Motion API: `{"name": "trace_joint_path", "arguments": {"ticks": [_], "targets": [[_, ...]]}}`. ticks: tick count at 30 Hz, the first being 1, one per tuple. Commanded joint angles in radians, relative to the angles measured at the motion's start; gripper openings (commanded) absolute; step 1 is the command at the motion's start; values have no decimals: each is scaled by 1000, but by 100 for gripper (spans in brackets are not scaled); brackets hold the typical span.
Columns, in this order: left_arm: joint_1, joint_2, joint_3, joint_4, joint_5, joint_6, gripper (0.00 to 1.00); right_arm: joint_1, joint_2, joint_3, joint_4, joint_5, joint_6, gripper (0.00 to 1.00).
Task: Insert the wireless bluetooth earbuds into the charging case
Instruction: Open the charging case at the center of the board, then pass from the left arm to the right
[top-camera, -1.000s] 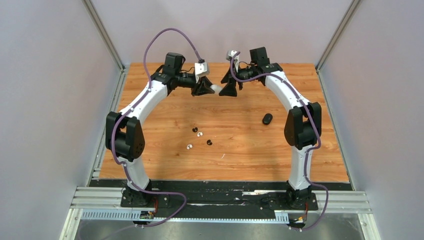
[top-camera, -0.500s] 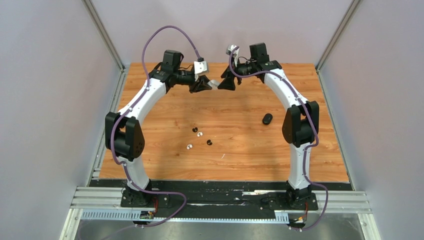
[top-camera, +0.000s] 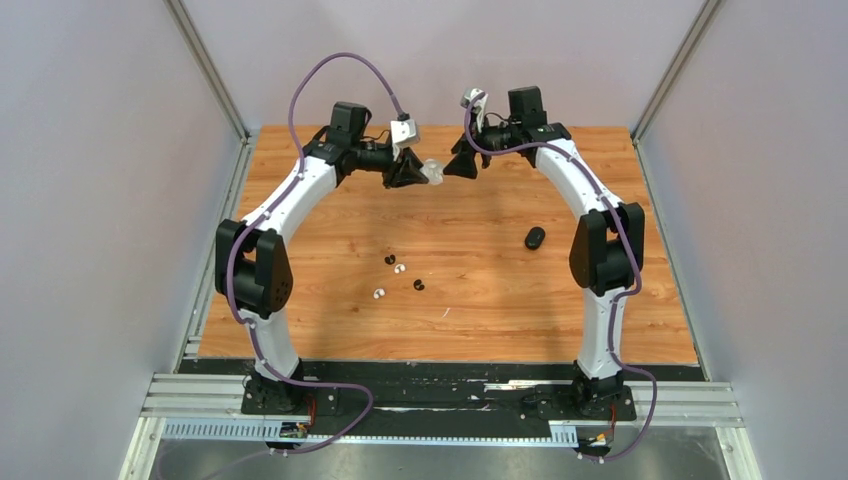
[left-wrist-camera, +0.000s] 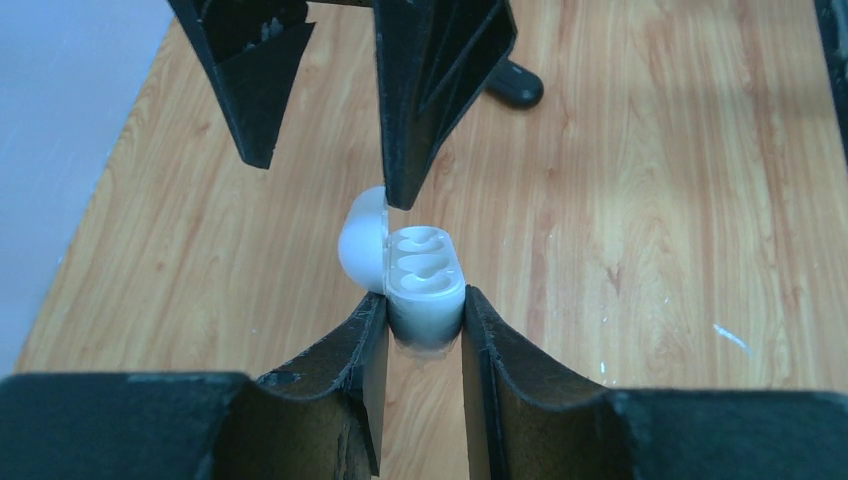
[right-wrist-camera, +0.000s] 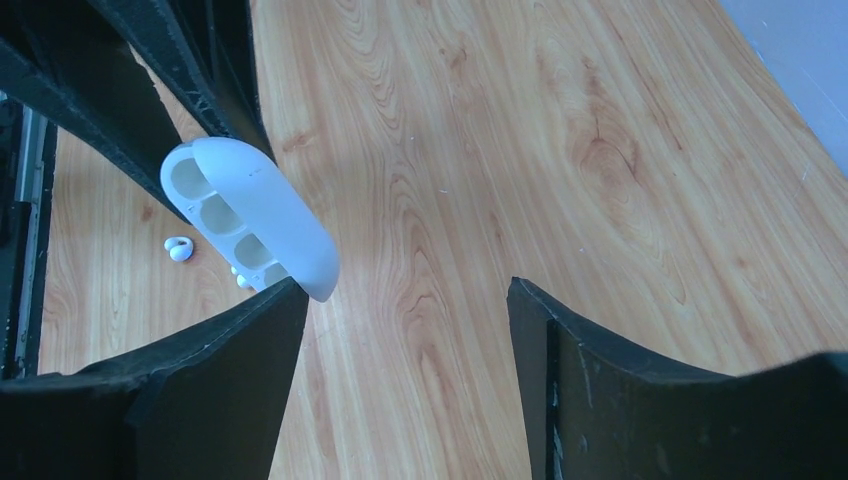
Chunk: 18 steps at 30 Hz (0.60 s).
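Observation:
My left gripper (top-camera: 410, 170) is shut on the base of a white charging case (left-wrist-camera: 425, 280), held above the far middle of the table. Its lid (left-wrist-camera: 362, 245) stands open to the left and both sockets are empty. My right gripper (top-camera: 460, 165) faces it, open and empty; one of its fingers (left-wrist-camera: 430, 90) has its tip at the lid's hinge edge. The case also shows in the right wrist view (right-wrist-camera: 250, 215), beside the right gripper (right-wrist-camera: 405, 300). On the table lie two black earbuds (top-camera: 389, 260) (top-camera: 419, 286) and two white earbuds (top-camera: 399, 268) (top-camera: 379, 294).
A shut black case (top-camera: 535, 238) lies on the wooden table (top-camera: 480, 310) to the right, beside the right arm. It also shows in the left wrist view (left-wrist-camera: 515, 85). Grey walls and metal posts stand close at the left, right and back.
The right gripper, beside the white case, moved toward the back of the table and then slightly right. The left gripper kept hold of the case.

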Motion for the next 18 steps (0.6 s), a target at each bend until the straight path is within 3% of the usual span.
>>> {"name": "trace_joint_path", "arguments": {"ticks": [1, 4, 18], "targets": [[13, 15, 14, 121, 99, -209, 0, -7, -94, -19, 60, -13, -4, 69], [23, 27, 13, 202, 128, -317, 0, -5, -98, -24, 61, -15, -1, 61], [29, 65, 72, 195, 188, -346, 0, 0, -69, 3, 63, -83, 25, 45]]}}
